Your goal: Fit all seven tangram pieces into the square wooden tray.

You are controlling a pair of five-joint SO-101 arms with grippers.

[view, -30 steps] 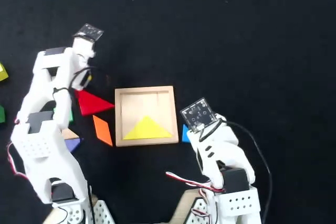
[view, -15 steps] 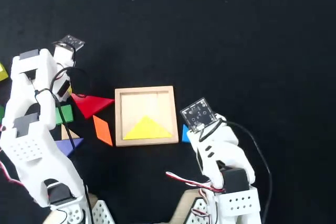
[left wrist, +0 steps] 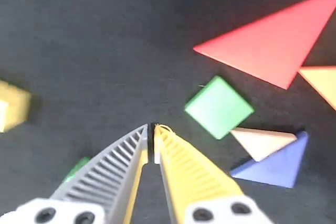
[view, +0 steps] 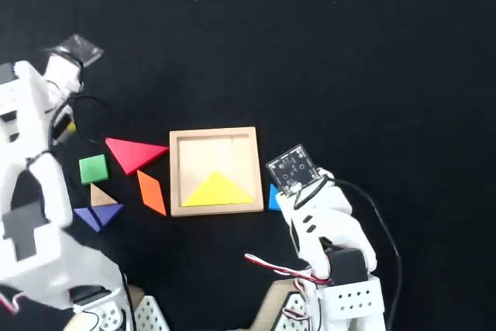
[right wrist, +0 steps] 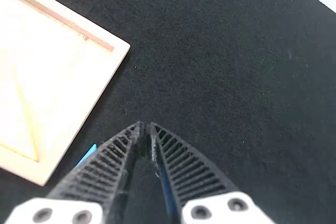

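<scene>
The square wooden tray (view: pixel 177 170) lies mid-table with a yellow triangle (view: pixel 217 190) in it. To its left lie a red triangle (view: pixel 133 153), a green square (view: pixel 93 169), an orange parallelogram (view: pixel 151 191), a small tan triangle (view: pixel 101 195) and a blue triangle (view: pixel 97 215). A light blue piece (view: pixel 273 198) sits at the tray's right edge, partly under the right arm. My left gripper (left wrist: pixel 152 129) is shut and empty, above bare cloth a little way from the green square (left wrist: pixel 219 107). My right gripper (right wrist: pixel 143 127) is shut beside the tray's corner (right wrist: pixel 118 48), over the light blue piece (right wrist: pixel 86 156).
A blurred yellow block (left wrist: pixel 10 106) and a green bit (left wrist: pixel 79 169) lie on the cloth beyond the loose pieces, near the left arm. The black cloth is bare behind and to the right of the tray.
The left arm has swung left, away from the red triangle, uncovering the green square and the small triangles. The right arm has not moved.
</scene>
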